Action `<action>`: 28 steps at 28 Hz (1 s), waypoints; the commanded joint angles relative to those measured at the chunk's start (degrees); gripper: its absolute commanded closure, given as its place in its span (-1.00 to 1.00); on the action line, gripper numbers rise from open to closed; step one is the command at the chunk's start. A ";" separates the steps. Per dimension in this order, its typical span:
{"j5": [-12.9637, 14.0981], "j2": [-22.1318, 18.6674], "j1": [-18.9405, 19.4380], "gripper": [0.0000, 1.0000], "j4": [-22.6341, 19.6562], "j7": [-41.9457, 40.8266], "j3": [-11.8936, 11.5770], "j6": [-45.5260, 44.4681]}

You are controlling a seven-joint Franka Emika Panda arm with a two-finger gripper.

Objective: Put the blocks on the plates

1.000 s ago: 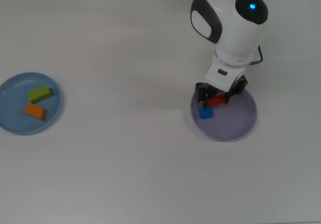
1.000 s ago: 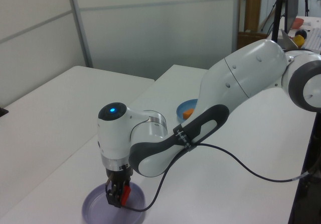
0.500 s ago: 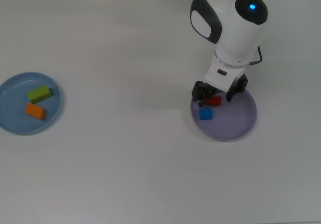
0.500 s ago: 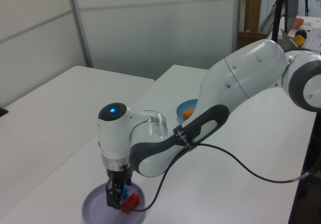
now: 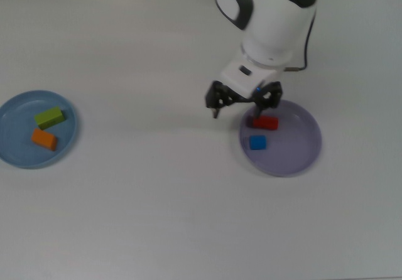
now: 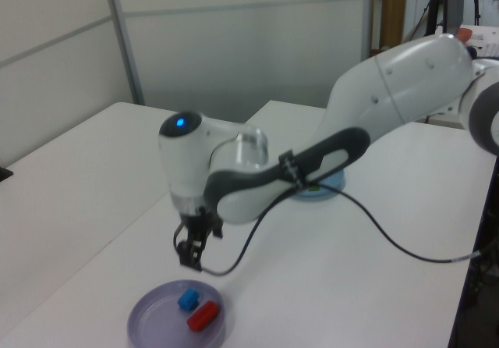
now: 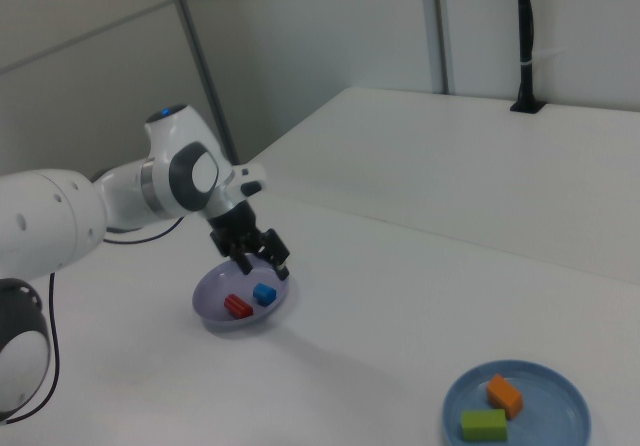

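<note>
A wide white counter (image 5: 157,198) is carrying everything. The white Panda arm (image 6: 390,83) is reaching over it, with its black pincer (image 5: 237,106) hanging spread open and gripping nothing, raised above the counter just beside the lavender plate (image 5: 301,151), at the edge toward the top view's left. That plate is holding the red block (image 5: 266,123) and, near it, the blue cube (image 5: 257,142); the two appear slightly apart, though that is hard to judge. Well apart, at the top view's left edge, the light blue plate (image 5: 16,154) is holding the green block (image 5: 49,117) and the orange block (image 5: 44,139), lying close together.
</note>
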 commanded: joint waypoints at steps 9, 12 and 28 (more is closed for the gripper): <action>3.58 -11.40 -7.35 -1.00 0.25 -0.20 -1.92 -11.21; 6.04 -13.16 -7.71 -1.00 0.25 -1.87 -4.64 -11.30; 14.04 -19.67 -7.71 -1.00 0.16 -11.19 -14.40 -15.87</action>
